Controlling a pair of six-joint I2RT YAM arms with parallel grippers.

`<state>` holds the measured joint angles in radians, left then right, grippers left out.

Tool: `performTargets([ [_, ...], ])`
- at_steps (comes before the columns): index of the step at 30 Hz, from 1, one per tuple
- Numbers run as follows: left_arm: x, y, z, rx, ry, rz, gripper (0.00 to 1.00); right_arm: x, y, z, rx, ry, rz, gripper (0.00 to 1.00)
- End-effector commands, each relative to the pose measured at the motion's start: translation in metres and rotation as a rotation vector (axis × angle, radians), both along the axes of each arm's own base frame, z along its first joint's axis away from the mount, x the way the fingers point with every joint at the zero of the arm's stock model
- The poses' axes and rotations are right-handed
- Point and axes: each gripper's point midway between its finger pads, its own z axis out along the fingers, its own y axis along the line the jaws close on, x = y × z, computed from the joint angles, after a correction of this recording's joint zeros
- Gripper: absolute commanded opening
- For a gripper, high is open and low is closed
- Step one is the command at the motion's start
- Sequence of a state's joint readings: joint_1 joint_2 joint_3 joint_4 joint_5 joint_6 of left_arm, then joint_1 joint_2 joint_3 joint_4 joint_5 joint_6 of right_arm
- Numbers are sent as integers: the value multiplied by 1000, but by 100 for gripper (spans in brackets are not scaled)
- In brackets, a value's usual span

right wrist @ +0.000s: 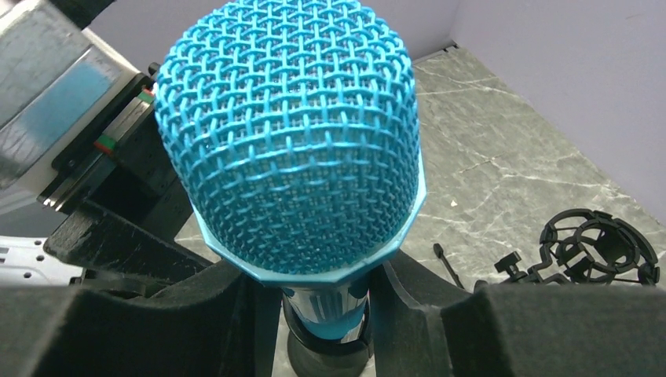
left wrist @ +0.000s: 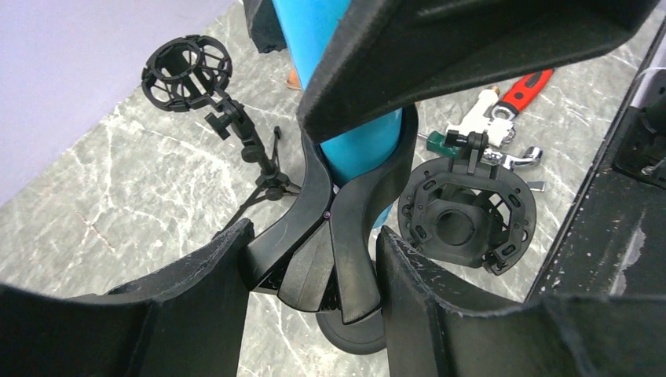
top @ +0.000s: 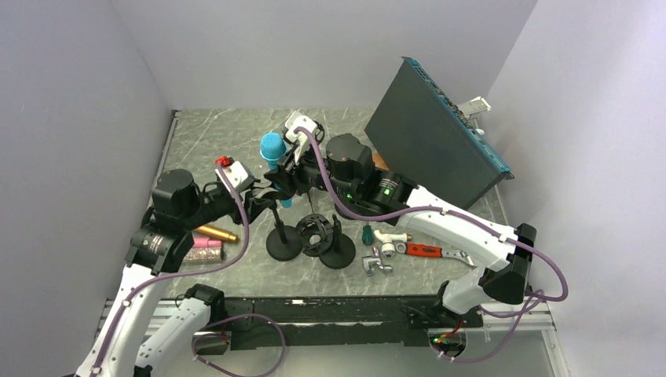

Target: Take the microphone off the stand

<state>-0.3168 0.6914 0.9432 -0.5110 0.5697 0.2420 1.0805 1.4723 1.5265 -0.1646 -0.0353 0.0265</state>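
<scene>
— Black foam fingers (right wrist: 487, 330) of the right hand (right wrist: 318, 314) sit closest. What surrounds them?
— Grey marbled counter (right wrist: 503, 173), pale lilac walls (top: 71, 118).
— Counts?
— One microphone (right wrist: 290, 133), two black shock mounts (left wrist: 467, 212), two arms.
— And the microphone?
— Bright blue mesh head, blue body, upright in the stand (top: 283, 228), held by its black clip (left wrist: 345, 228). The right hand clamps it below the head. The left hand (left wrist: 314, 275) straddles the clip; whether it grips, I cannot tell.
</scene>
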Motion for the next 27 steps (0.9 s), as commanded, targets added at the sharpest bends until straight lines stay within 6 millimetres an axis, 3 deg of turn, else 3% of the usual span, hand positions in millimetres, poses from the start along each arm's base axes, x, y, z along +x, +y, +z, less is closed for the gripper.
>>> performTargets([
  [1, -10, -7, -9, -7, 115, -93, 0, -7, 0, 9, 33, 11, 27, 4],
  [9, -14, -13, -9, -24, 137, -140, 0, 13, -9, 41, 59, -56, -67, 0],
  [13, -19, -18, -6, -35, 164, -182, 0, 13, -9, 54, 83, -68, -64, 0],
  [16, -14, -14, -4, -37, 181, -125, 42, 13, -7, 52, 80, -66, -57, 0],
  [17, -14, -13, -3, -41, 172, -116, 60, 13, -7, 50, 75, -63, -56, 0],
  [18, -14, -12, -3, -48, 159, -112, 85, 12, -7, 48, 73, -62, -56, 0],
  [19, -15, -12, 1, -53, 138, -113, 92, 12, -7, 47, 71, -61, -55, 0],
  [27, -12, -11, 2, -25, 149, -119, 91, 11, -7, 45, 66, -58, -51, 0],
])
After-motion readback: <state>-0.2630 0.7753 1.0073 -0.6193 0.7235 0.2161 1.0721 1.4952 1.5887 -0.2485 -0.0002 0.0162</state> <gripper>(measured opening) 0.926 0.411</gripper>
